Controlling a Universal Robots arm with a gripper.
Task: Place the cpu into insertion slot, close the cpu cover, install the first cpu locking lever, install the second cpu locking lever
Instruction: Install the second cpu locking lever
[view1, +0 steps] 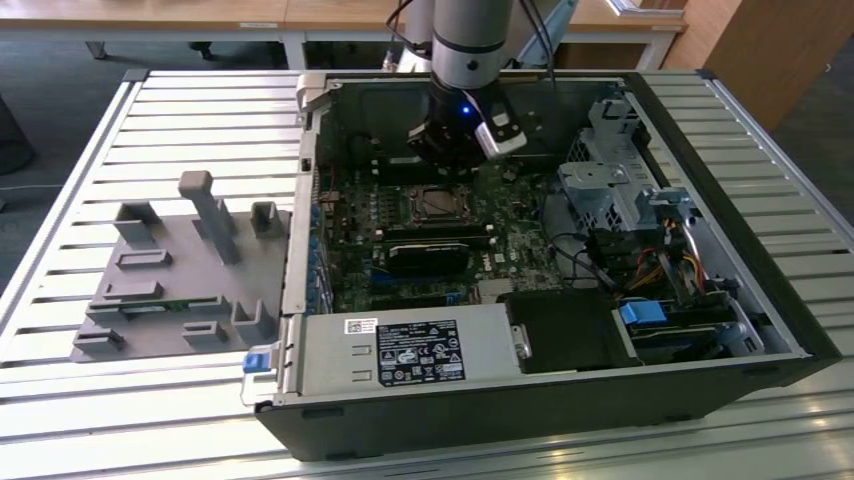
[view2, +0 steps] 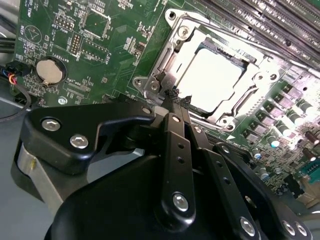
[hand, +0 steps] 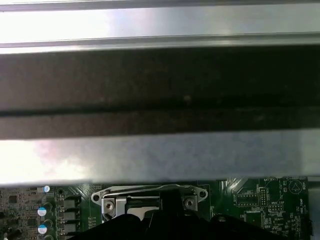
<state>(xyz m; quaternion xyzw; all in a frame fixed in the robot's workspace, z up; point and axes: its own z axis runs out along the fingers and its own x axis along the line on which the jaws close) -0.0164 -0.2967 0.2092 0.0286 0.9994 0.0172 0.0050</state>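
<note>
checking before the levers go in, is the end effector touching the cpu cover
Cannot tell. In the second wrist view the end effector tips overlap the edge of the cpu cover, but neither contact nor a gap shows plainly.

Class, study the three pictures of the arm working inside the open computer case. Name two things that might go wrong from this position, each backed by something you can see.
1. The hand has its fingertips pressed together right at the edge of the cpu cover, which lies over the cpu. A slip might scrape the cpu or the circuit board.

2. In the exterior view the arm reaches deep into the case, near its back wall; a sideways move could strike it.
</note>
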